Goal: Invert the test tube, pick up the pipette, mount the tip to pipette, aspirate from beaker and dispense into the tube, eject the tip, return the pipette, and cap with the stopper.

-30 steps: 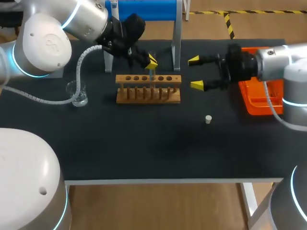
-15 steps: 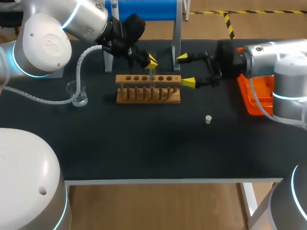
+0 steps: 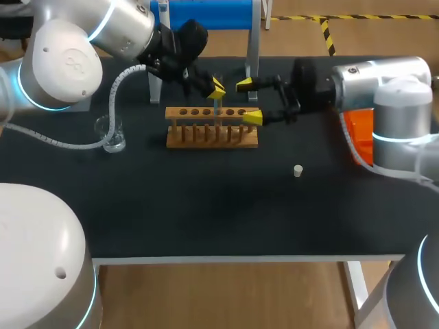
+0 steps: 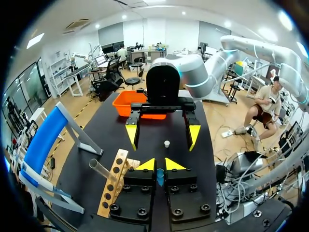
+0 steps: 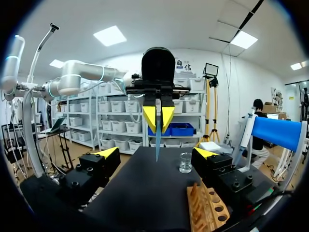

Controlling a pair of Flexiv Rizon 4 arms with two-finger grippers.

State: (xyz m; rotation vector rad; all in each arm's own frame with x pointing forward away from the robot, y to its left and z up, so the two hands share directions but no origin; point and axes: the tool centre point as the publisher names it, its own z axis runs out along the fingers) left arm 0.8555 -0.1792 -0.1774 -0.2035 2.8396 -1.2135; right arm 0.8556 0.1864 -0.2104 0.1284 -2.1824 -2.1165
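Observation:
Over the wooden rack (image 3: 212, 127) my left gripper (image 3: 217, 88) is shut on a slender blue pointed piece (image 3: 217, 105) that hangs down toward the rack's holes. From the right wrist view that piece (image 5: 157, 140) hangs below the left gripper (image 5: 158, 116). My right gripper (image 3: 248, 101) stands wide open just right of it, at the rack's right end, fingers apart and holding nothing. In the left wrist view a clear test tube (image 4: 99, 169) leans at the rack (image 4: 112, 188). A small white stopper (image 3: 298, 171) lies on the table, and the glass beaker (image 3: 111, 134) stands at the left.
An orange tray (image 3: 359, 137) lies at the right, partly behind my right arm. The blue pipette stand (image 3: 206, 15) with its metal legs stands at the back, close behind both grippers. A grey cable runs from my left arm past the beaker.
My right arm has moved left from the orange tray to the rack's right end, still open. The left gripper has stayed put with the blue piece.

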